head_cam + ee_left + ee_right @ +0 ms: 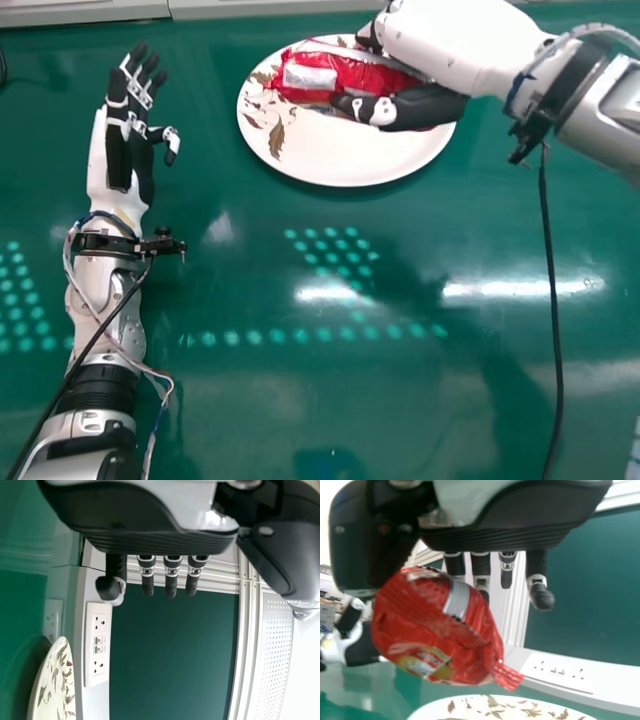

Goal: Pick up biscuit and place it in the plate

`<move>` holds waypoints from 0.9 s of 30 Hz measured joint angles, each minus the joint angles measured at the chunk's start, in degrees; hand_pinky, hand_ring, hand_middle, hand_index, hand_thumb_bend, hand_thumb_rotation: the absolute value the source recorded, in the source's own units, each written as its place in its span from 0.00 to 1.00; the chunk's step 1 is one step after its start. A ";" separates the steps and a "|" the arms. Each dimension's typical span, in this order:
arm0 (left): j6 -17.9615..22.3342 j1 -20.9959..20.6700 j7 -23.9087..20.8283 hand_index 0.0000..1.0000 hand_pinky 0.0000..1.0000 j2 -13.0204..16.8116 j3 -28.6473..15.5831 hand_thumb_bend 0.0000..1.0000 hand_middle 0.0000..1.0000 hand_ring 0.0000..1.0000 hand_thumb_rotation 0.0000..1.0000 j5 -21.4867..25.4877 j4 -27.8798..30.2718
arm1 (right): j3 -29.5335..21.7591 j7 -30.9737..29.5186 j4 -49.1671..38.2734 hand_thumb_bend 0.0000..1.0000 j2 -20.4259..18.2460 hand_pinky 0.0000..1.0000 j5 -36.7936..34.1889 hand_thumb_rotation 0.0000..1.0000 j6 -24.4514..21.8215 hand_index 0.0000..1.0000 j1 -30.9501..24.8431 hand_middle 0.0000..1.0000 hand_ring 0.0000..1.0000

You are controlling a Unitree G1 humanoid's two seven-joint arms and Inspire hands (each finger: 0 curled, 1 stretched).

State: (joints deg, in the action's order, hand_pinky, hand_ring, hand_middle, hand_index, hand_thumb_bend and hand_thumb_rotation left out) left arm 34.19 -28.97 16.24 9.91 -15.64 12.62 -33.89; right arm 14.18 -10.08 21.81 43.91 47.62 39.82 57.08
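Observation:
The biscuit, a red packet with silvery patches (335,75), is held over the white plate with its leaf pattern (340,165). My right hand (425,108) reaches across the plate's right part, its thumb along the packet's near side and fingers at the far side. In the right wrist view the packet (437,630) hangs by the right hand (495,535), above the plate's rim (440,707). My left hand (120,130) rests left of the plate, fingers straight and holding nothing; the left wrist view has the left hand (160,540) too.
The green tabletop (280,400) is glossy, with reflections. A black cable (551,300) runs down at the right of the head view. Beyond the table's far edge is a white panel with sockets (98,645).

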 measured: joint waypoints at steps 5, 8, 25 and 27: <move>-0.21 0.22 0.03 1.00 0.00 -0.02 0.11 1.00 1.00 1.00 0.96 -0.02 0.55 | 4.94 7.96 10.64 0.51 -3.42 0.08 7.10 0.00 -1.66 0.50 5.57 0.47 0.40; -0.36 0.21 0.02 1.00 0.00 0.00 0.17 1.00 1.00 1.00 0.95 -0.04 0.73 | 8.47 13.10 18.30 0.51 -5.67 0.07 11.12 0.00 -3.41 0.50 9.68 0.47 0.41; -0.46 0.56 -0.02 1.00 0.00 -0.41 0.34 1.00 1.00 1.00 0.96 -0.04 2.05 | 19.74 23.17 46.90 0.51 -16.34 0.06 15.22 0.00 -17.20 0.50 22.99 0.47 0.41; -0.46 0.56 0.01 1.00 0.00 -0.38 0.32 1.00 1.00 1.00 0.96 -0.04 2.01 | 20.09 23.20 47.94 0.51 -16.80 0.06 14.77 0.00 -18.21 0.50 23.33 0.47 0.41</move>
State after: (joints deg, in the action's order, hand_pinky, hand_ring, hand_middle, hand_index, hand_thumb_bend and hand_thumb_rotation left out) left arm 33.74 -28.41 16.25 9.53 -15.31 12.58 -31.88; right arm 34.26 13.13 69.75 27.12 62.38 21.61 80.41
